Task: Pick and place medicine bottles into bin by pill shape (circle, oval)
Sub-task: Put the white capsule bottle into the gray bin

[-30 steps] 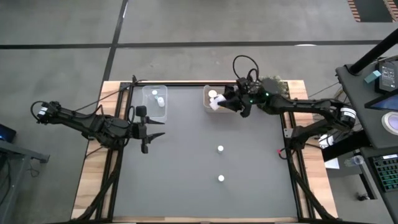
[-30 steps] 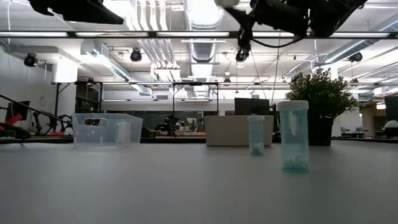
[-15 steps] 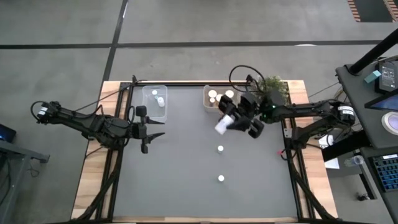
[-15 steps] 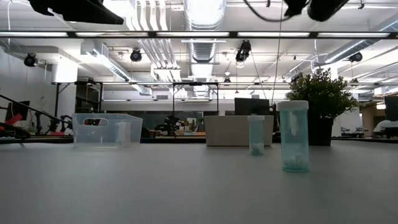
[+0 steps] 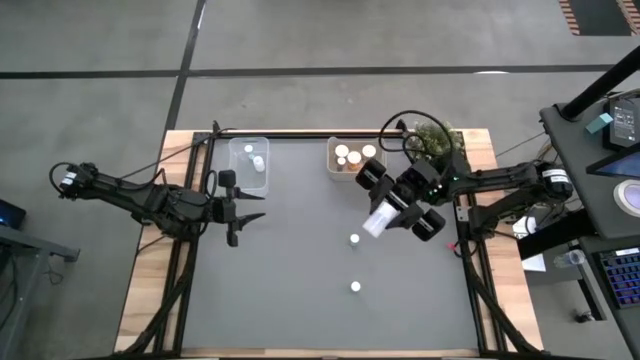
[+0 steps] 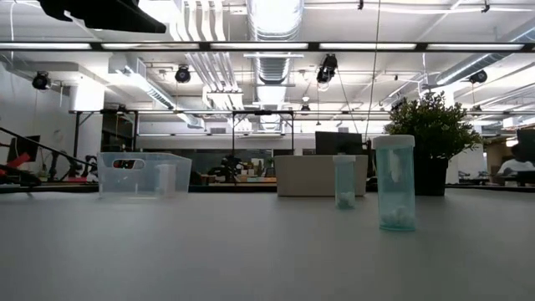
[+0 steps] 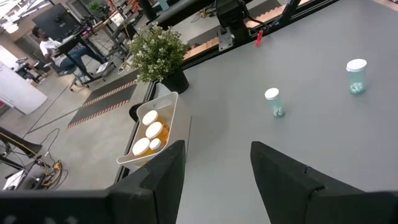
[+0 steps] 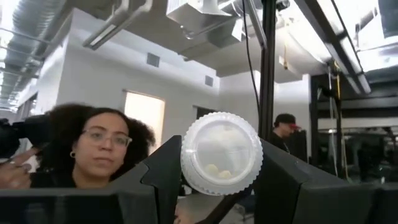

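Observation:
My right gripper (image 5: 383,213) is shut on a pale medicine bottle (image 5: 377,220), up above the table near the white bin (image 5: 331,160). That bin holds several white-capped orange bottles (image 7: 149,130). Two small pale bottles stand upright on the table (image 5: 354,240) (image 5: 355,287); they also show in the low view (image 6: 344,181) (image 6: 394,182). The clear bin (image 5: 250,160) at the far left holds two bottles. My left gripper (image 5: 246,207) is open and empty at the table's left side. My right gripper pinches the pale bottle's round body (image 8: 186,163) between its two fingers (image 8: 163,177), one on each side. The bottle's clear round end (image 8: 221,152), with pills showing through, faces the wrist camera. The bottle is tilted and lifted clear of the table.
A green potted plant (image 5: 432,137) stands at the far right corner to the right of the white bin. The table's wooden borders (image 5: 150,290) run along both sides. People show in the room beyond the table (image 8: 93,149).
My right gripper has gone from over the white bin toward the table's near edge and up, out of the low view. It has carried the pale bottle with it and turned about on the way.

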{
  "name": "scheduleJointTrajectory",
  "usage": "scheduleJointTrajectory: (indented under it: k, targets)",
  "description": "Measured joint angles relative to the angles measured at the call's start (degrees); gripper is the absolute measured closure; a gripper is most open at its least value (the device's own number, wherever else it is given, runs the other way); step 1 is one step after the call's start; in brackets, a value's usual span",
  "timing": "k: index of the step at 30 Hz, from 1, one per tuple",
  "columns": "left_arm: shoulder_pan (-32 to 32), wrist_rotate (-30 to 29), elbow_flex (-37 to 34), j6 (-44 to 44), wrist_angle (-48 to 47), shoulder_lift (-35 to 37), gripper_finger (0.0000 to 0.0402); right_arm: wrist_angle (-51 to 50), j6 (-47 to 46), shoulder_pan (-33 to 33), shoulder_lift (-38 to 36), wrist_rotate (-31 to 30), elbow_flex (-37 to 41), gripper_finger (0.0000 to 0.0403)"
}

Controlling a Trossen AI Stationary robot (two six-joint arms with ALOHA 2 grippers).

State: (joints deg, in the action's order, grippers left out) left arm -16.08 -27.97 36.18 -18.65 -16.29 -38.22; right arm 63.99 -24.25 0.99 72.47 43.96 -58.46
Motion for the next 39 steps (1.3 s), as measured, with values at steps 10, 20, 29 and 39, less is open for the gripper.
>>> scheduleJointTrajectory:
  k: [10, 20, 29, 39]
  targets:
    - [0.0, 0.0, 0.0, 0.0, -0.1, 0.0, 0.0233, -4.4, 1.2, 1.2, 0.0, -1.7, -0.9, 0.0243]
    - [0.0, 0.0, -0.1, 0.2, -0.1, 0.0, 0.0233, -51.3, 9.7, 10.1, 0.1, -30.4, -3.6, 0.0247]
    - [0.0, 0.0, -0.1, 0.2, -0.1, 0.0, 0.0233, -85.3, 6.0, 17.1, 3.4, -61.9, -1.4, 0.0250]
    - [0.0, 0.0, -0.1, 0.3, 0.0, 0.0, 0.0233, -80.4, 4.9, 21.7, 10.4, -62.0, 2.4, 0.0248]
